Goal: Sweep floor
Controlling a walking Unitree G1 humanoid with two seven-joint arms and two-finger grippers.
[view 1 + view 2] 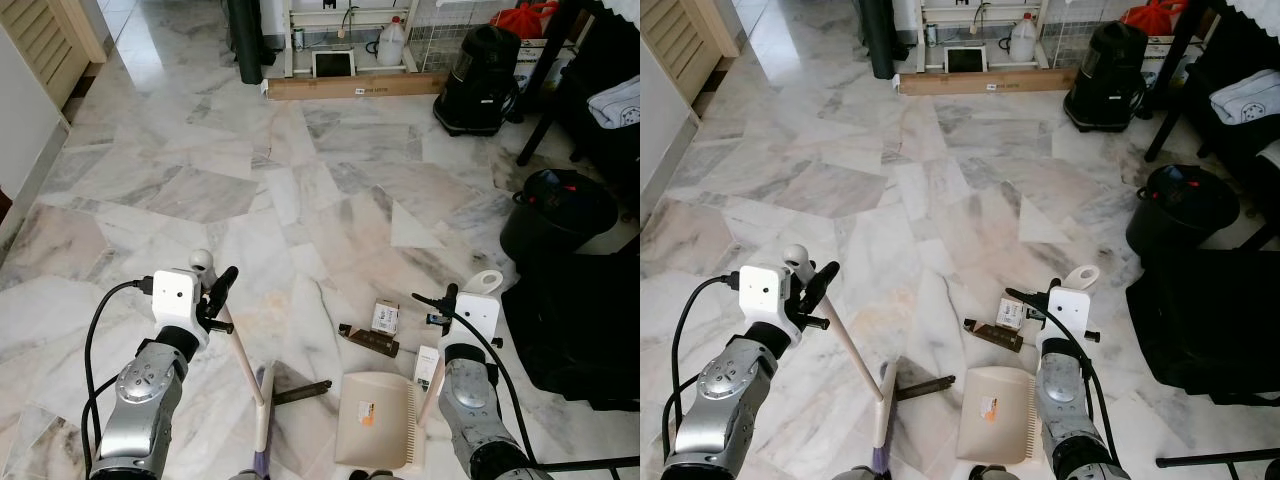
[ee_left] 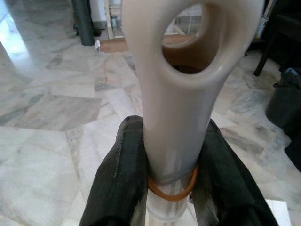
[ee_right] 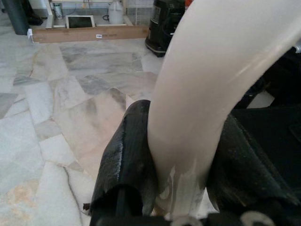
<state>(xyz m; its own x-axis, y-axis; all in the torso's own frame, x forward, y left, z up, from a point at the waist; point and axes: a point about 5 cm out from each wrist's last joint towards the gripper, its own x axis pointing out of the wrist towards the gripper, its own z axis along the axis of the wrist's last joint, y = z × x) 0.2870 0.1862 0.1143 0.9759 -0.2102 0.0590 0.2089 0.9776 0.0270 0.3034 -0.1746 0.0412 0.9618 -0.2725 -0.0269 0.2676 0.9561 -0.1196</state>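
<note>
Grippers: left gripper (image 2: 169, 188) clenched on broom handle (image 1: 238, 350), which slants down toward the robot to its brush at the marble floor (image 1: 180, 190). Right gripper (image 3: 181, 179) clamps upright dustpan handle (image 3: 221, 84); dustpan (image 1: 375, 420) holds nothing, scraps (image 1: 368, 338) just beyond.

A long cardboard box (image 1: 355, 86) lies on the floor at twelve o'clock, a black vacuum cleaner (image 1: 480, 80) at one o'clock, a black bin (image 1: 558, 212) at two o'clock.

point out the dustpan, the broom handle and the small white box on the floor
dustpan (image 1: 370, 425), left eye view, middle of its tray
broom handle (image 1: 243, 360), left eye view, mid-shaft
small white box (image 1: 385, 317), left eye view, its top face
</note>
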